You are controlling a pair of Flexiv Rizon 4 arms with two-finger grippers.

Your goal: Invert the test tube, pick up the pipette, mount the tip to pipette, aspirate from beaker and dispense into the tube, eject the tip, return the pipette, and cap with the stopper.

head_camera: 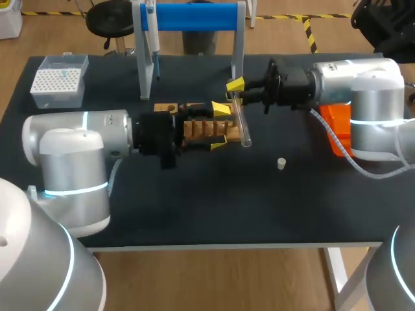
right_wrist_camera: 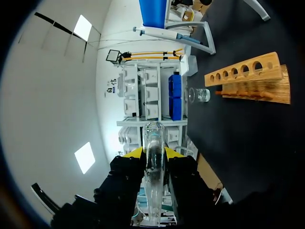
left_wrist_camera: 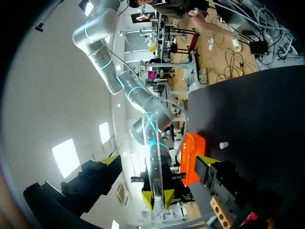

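The inverting step seems in hand: the right end effector (head_camera: 235,91) is clamped on the test tube (head_camera: 241,120), held beside the wooden rack (head_camera: 194,129). The left end effector (head_camera: 220,126) stands apart. Next, the tube probably passes to the left end effector.

Left tool (head_camera: 219,127) spread wide, facing right tool (head_camera: 235,91) clamped on test tube (head_camera: 242,123).

left pincer (left_wrist_camera: 159,161): fingers spread wide, touching nothing
test tube (left_wrist_camera: 153,152): clear, in the gap between those fingers, clamped by the right pincer (left_wrist_camera: 157,196)
stopper (left_wrist_camera: 223,145): alone on the dark tabletop (left_wrist_camera: 257,124), near the orange box (left_wrist_camera: 193,157)
wooden rack (left_wrist_camera: 220,215): beside one left finger
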